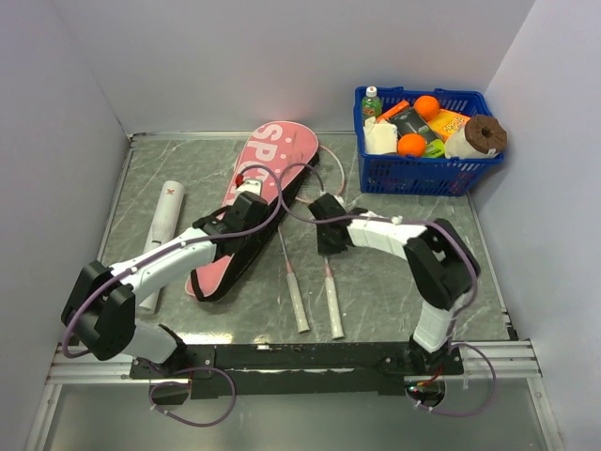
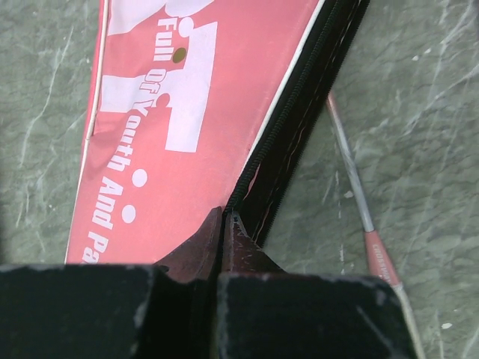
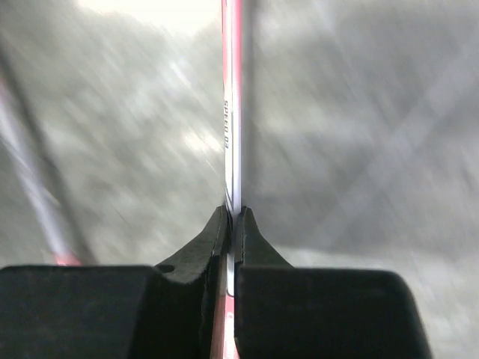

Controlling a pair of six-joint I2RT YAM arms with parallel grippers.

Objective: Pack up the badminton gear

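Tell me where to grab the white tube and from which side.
Grip the white tube on its bare far half from straight above, tool fingers closing across its width. It lies flat, pointing near to far, and the left arm crosses above its nearer half.

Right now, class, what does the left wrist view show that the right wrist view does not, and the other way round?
Only the left wrist: the pink racket bag with white lettering, its black zipper, and the left gripper pinched shut at that zipper edge. Only the right wrist: the right gripper shut on a racket shaft printed SPEED 03, against a blurred background. Both: the grey marbled table and a thin racket shaft; the left view's loose shaft lies beside the bag.
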